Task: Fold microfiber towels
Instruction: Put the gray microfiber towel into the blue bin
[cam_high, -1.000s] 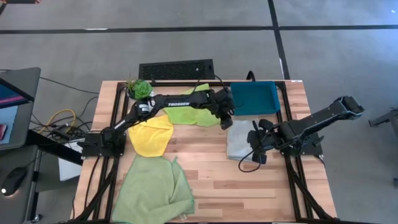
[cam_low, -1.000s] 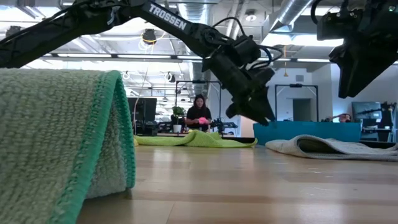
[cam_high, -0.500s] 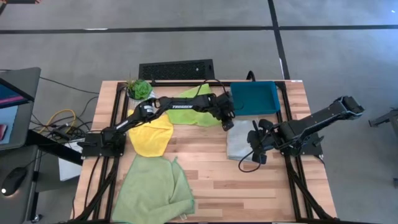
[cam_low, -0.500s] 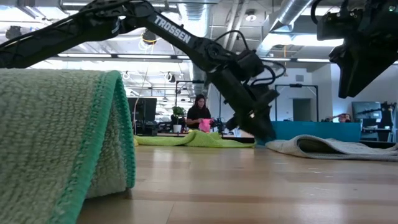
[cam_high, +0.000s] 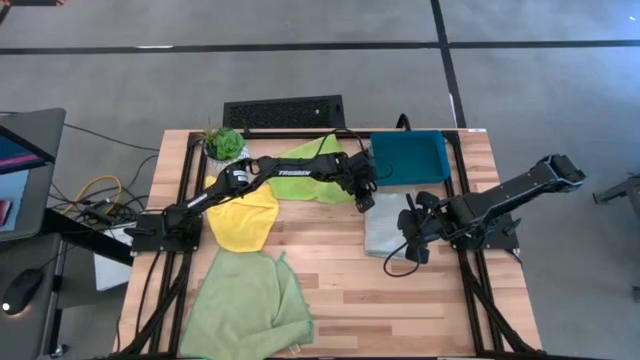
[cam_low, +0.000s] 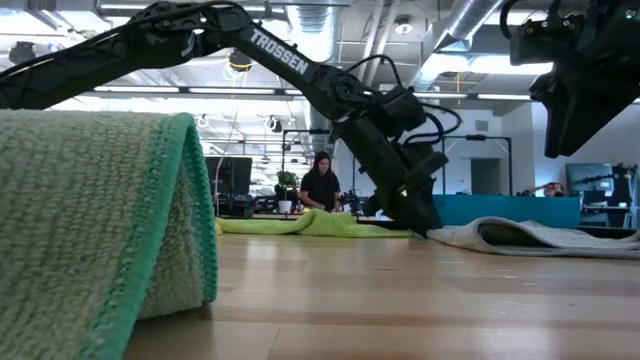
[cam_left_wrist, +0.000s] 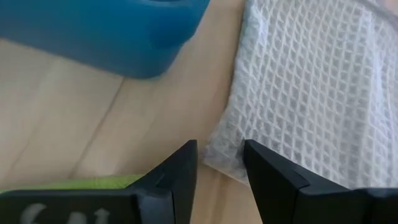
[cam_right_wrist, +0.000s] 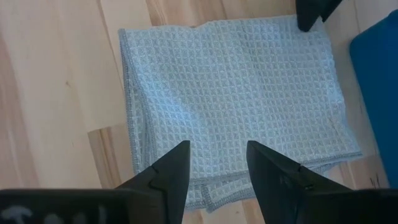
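The grey towel (cam_high: 386, 226) lies folded flat on the table in front of the teal tray (cam_high: 410, 158). My left gripper (cam_high: 365, 201) is open and down at table height, with the towel's far left corner (cam_left_wrist: 219, 157) between its fingertips (cam_left_wrist: 185, 163). My right gripper (cam_high: 411, 246) is open and empty, and hovers above the towel's near right part (cam_right_wrist: 230, 93). The bright lime green towel (cam_high: 308, 180), the yellow towel (cam_high: 245, 220) and the larger pale green towel (cam_high: 245, 305) lie to the left. In the low view the pale green towel (cam_low: 100, 230) stands as a fold close to the camera. My left gripper comes slanting down from the table's left, with one finger on each side of the grey towel's far left corner (cam_left_wrist: 227, 149). Its tips reach the tabletop (cam_low: 428, 228). I cannot tell whether they touch the cloth. The towel lies flat.
A small potted plant (cam_high: 224, 142) and a black keyboard (cam_high: 283, 112) are at the far edge. The tray's near wall (cam_left_wrist: 112, 37) stands close beside my left gripper. Bare wood lies in the table's middle and near right. A person (cam_low: 321, 185) sits in the room behind.
My left gripper has come down from above the table to the tabletop, moving a little toward the near edge, onto the grey towel's far left corner. The towels have stayed where they were.
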